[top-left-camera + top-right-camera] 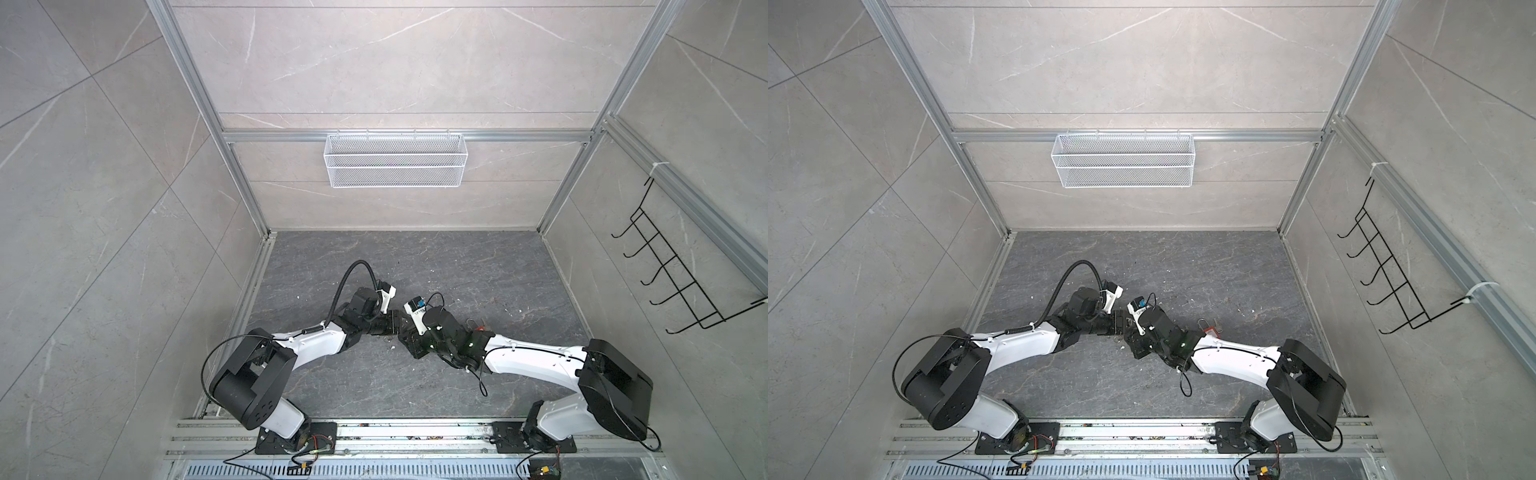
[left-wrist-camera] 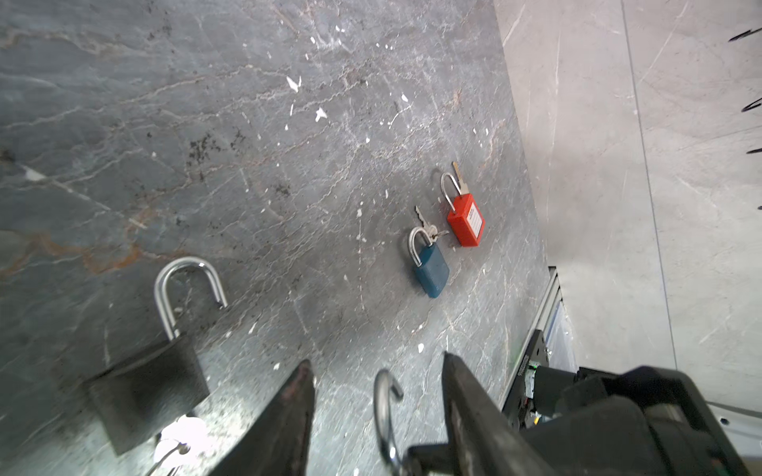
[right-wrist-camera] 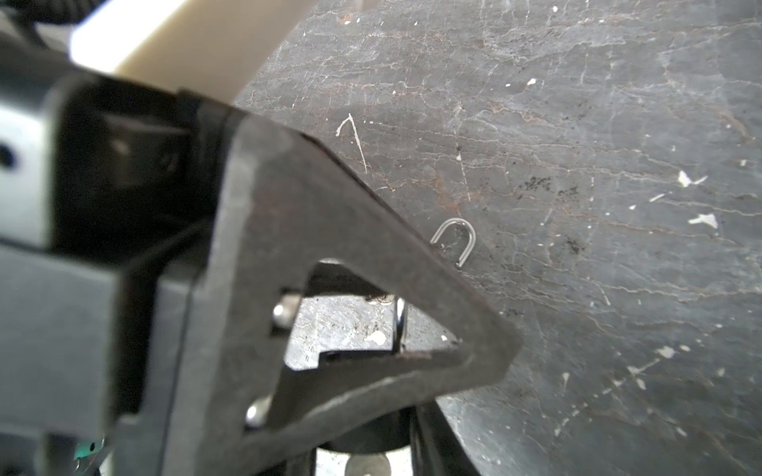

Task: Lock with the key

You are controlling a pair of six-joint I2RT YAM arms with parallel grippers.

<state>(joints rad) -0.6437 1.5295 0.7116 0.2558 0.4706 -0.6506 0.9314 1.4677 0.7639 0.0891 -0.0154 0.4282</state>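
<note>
- Padlocks are lying on the dark table [image 2: 206,123]: a black padlock [image 2: 148,387] with its shackle sprung open, then a blue padlock [image 2: 431,270] and a red padlock [image 2: 466,222] near the wall.
- A key [image 2: 459,181] is lying at the red one's shackle.
- I am watching the left gripper [image 2: 376,358]: its jaws are standing spread on either side of a silver shackle [image 2: 385,412], touching neither side.
- The right gripper [image 1: 409,336] is sitting close against it mid-table. I cannot tell whether it is clamping anything.

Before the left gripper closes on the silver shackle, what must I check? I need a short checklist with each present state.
1. Silver U-shaped metal shackle between the fingers of the left gripper: ok.
2. Fingers touching it: not ok, gaps on both sides.
3. Key inserted in its lock: cannot tell.
4. Black rectangular padlock, shackle open, lying apart from the fingers: ok.
5. Blue padlock and red padlock, out of the way: ok.
</note>
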